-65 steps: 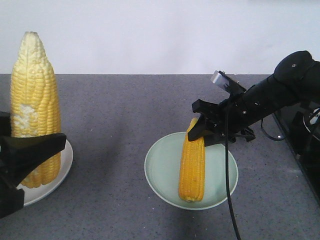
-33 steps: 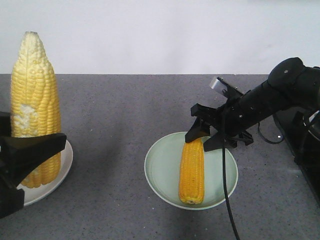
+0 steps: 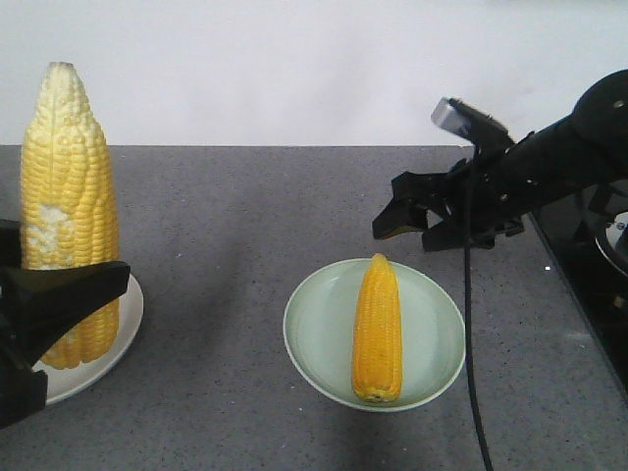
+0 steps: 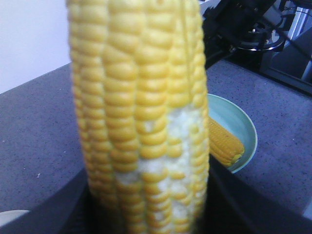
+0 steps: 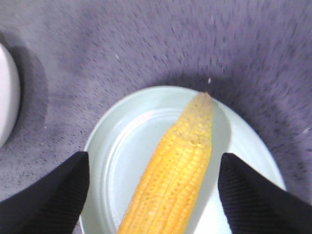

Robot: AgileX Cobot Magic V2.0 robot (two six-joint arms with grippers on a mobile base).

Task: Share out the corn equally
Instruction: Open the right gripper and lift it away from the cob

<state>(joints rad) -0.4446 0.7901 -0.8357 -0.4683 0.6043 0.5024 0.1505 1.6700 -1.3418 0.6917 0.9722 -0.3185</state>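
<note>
Right gripper (image 3: pixel 410 224) hangs spread and empty above the green plate (image 3: pixel 314 339), jaws apart. One cob (image 3: pixel 378 330) lies flat on that plate, tip toward the back wall, so that share looks done. Left gripper (image 3: pixel 59 294) is clamped round the second cob (image 3: pixel 67 186), upright over the white plate (image 3: pixel 123 343). Prob. held vertical to lower it, but contact w/ plate can't be told.

One deep yellow tapered corn cob (image 3: pixel 378 331) lies flat on a pale green plate (image 3: pixel 314 339). One paler yellow cob with whitish patches (image 3: pixel 67 211) stands upright over a white plate (image 3: pixel 123 339).
</note>
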